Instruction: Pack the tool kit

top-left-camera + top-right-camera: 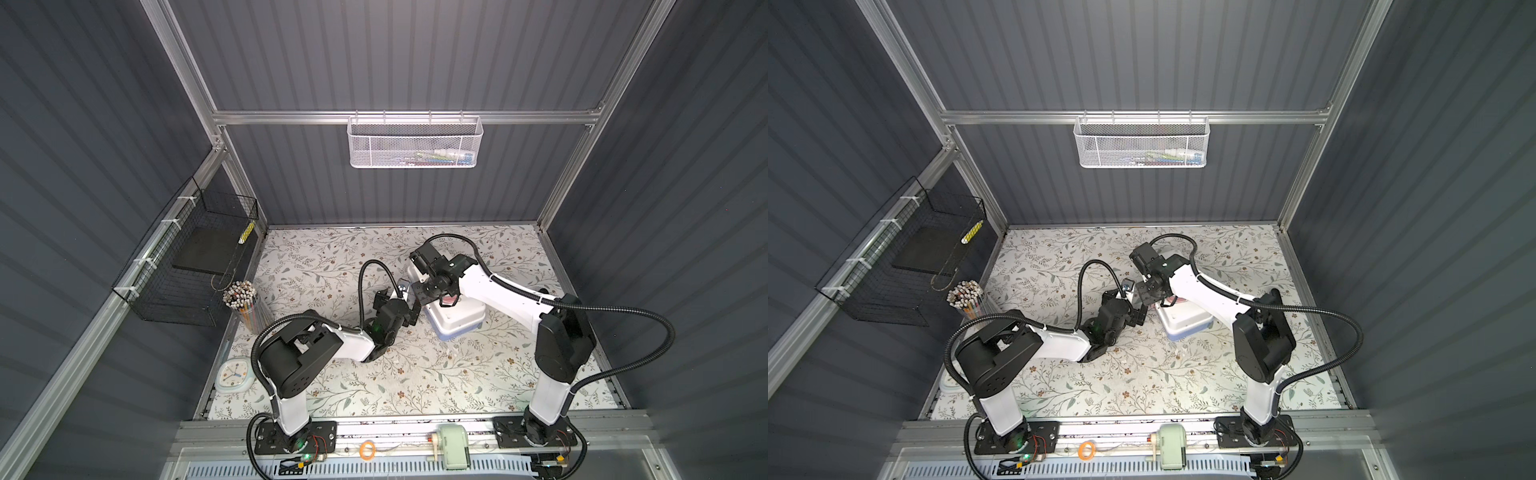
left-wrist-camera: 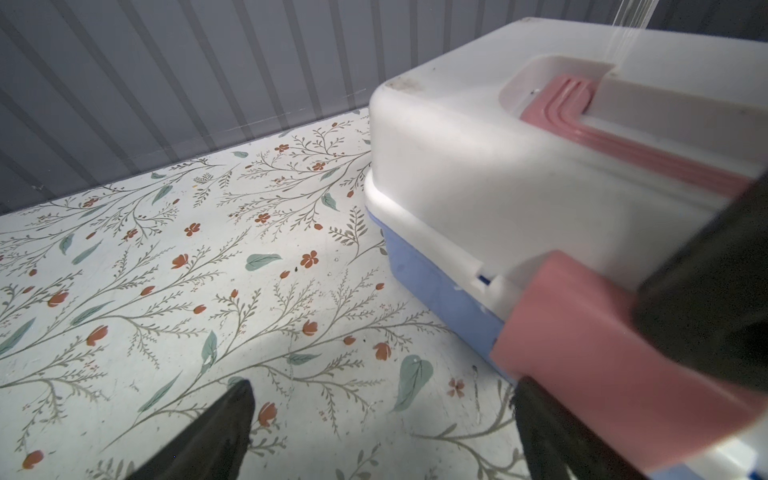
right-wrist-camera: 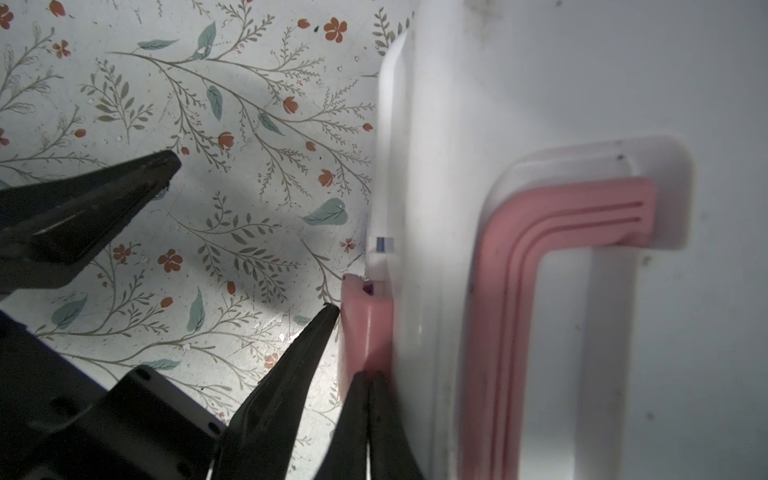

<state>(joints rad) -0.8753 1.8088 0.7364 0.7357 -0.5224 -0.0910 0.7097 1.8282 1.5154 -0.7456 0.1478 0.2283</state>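
white-lidded tool kit (image 1: 455, 318) lies diagonal, latch (image 2: 582, 353) facing left.

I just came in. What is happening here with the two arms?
The tool kit sits on the floral table with its white lid down. The right hand, shut, rests its tips against the pink latch. The left hand hangs open beside the same latch, holding nothing. Whether the latch has snapped shut, I cannot tell.
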